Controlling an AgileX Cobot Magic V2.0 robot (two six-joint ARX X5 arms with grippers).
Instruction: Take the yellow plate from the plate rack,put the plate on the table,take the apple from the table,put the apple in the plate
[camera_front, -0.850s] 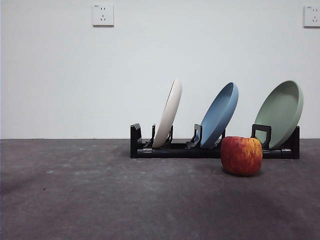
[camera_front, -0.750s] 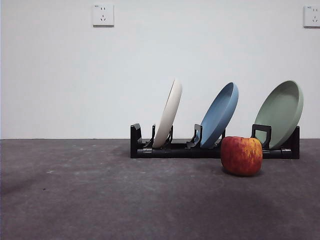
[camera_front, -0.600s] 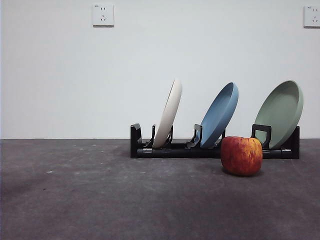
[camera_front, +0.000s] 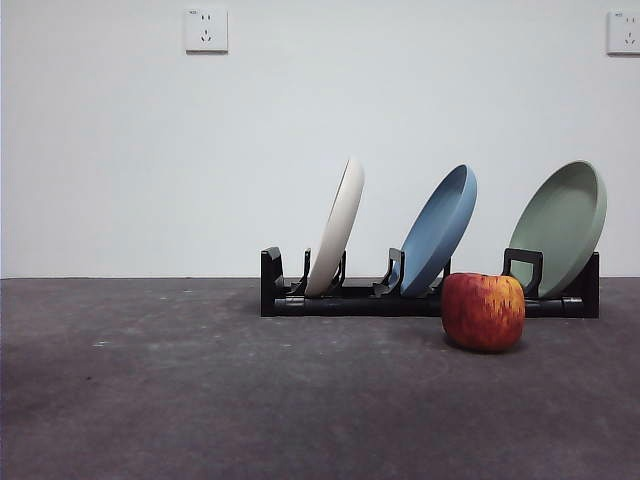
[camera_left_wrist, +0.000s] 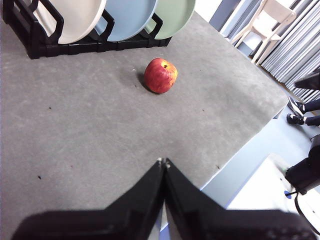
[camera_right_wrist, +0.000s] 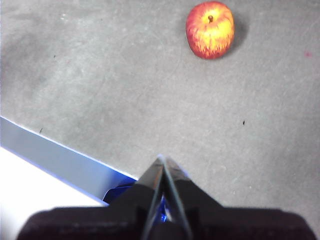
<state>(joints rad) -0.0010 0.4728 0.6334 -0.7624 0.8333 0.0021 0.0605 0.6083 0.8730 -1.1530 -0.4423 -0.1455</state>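
The cream yellow plate (camera_front: 338, 228) stands tilted in the leftmost slot of the black plate rack (camera_front: 350, 300); it also shows in the left wrist view (camera_left_wrist: 70, 17). The red apple (camera_front: 483, 310) sits on the table (camera_front: 200, 400) just in front of the rack's right part. It shows in the left wrist view (camera_left_wrist: 160, 75) and in the right wrist view (camera_right_wrist: 210, 29). My left gripper (camera_left_wrist: 163, 162) is shut and empty, well short of the apple. My right gripper (camera_right_wrist: 162, 159) is shut and empty above the table's edge. Neither arm shows in the front view.
A blue plate (camera_front: 438, 230) and a sage-green plate (camera_front: 562, 225) stand in the rack's middle and right slots. The table's edge (camera_right_wrist: 60, 150) runs close under my right gripper. A chair (camera_left_wrist: 260, 20) stands beyond the table.
A faint shadow at the table's left is still there. The plates, rack and apple have not moved.
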